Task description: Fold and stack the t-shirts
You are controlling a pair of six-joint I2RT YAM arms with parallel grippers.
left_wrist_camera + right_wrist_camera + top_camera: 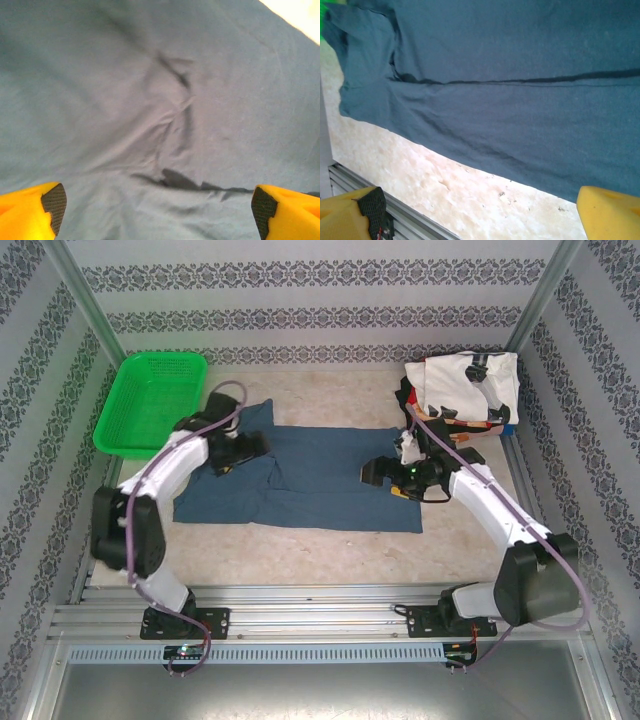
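The dark blue t-shirt (330, 475) lies spread flat in the middle of the table (330, 550), between the two arms, with a sleeve sticking out toward the green basket (152, 405) at the back left. The other t-shirts (465, 385) sit in a loose pile in the back right corner: a white one with black and orange print on top, with bits of red and black showing under it.

The left arm rises from its base, bends sharply at the elbow out on the left side, and reaches its forearm inward to the right. Its left claw (250, 448) hangs over the left end of the blue shirt, near the sleeve. In the left wrist view the claw (157, 200) stands wide open with nothing in it, and the cloth (150, 100) just below shows a few small creases.

The right arm mirrors it: elbow low on the right, forearm stretched up and to the left. The right claw (375, 472) hovers over the right end of the shirt. From the right wrist, this claw (480, 207) is also spread wide and empty; below it the shirt (520, 100) shows a folded edge running across, with bare table (470, 185) beside the hem.
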